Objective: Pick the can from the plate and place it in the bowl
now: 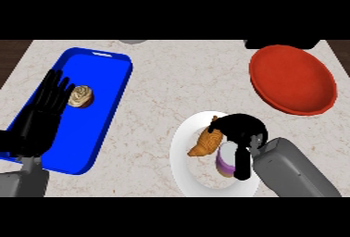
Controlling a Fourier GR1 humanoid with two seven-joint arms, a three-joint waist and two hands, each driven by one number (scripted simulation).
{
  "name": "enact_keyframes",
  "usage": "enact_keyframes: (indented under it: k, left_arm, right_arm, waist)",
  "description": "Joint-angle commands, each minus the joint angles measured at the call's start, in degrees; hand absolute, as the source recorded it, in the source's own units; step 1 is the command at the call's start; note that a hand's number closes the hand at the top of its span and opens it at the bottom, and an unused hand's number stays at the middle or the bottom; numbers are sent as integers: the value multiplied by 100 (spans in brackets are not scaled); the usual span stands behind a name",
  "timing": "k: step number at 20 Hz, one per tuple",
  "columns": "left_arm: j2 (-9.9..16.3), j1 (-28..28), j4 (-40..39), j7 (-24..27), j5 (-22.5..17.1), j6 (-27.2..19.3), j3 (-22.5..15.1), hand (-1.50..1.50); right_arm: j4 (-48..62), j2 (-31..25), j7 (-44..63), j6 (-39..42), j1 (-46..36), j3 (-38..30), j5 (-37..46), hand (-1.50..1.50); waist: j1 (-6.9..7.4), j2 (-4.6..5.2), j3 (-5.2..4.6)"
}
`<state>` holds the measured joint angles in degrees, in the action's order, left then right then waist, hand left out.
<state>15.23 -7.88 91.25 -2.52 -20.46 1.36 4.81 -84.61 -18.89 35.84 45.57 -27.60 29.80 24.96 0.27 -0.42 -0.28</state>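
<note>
Hovering over the round white plate, my right hand has its black fingers curled down onto the short purple-sided can, which stands upright at the plate's right side, just beside a golden-brown croissant. From that hand the shallow red bowl lies up and to the right, well apart across the marbled surface, so I judge the right arm the nearer carrier. My left hand rests with fingers straight over the blue rectangular tray.
</note>
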Motion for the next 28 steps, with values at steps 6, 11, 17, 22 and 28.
enact_keyframes:
  k: [6, 11, 17, 22, 28]
  left_arm:
    - [-7, -124, -225, 55, 88, 148, 231, 0]
    - [-62, 34, 61, -77, 9, 166, 262, 0]
    - [-109, -106, 20, -166, 175, 33, 179, 0]
    - [-2, 331, 211, -134, -58, 345, 338, 0]
    - [-132, 340, 245, -4, 112, 245, 250, 0]
  right_arm:
    - [-9, 131, -720, 410, -118, 62, 696, 150]
    - [-322, -319, -1401, -845, 582, 36, 1485, 150]
    - [-838, -646, -1922, -2264, 1418, -442, 1870, 150]
    - [-1736, -738, -1444, -2459, 1450, -1097, 1946, 150]
    - [-2753, -966, -681, -2273, 1085, -2115, 1885, 150]
  waist:
    - [-20, 42, 27]
    - [-37, 40, 30]
    - [-77, 35, 31]
    - [-78, 19, 27]
    - [-99, 11, 25]
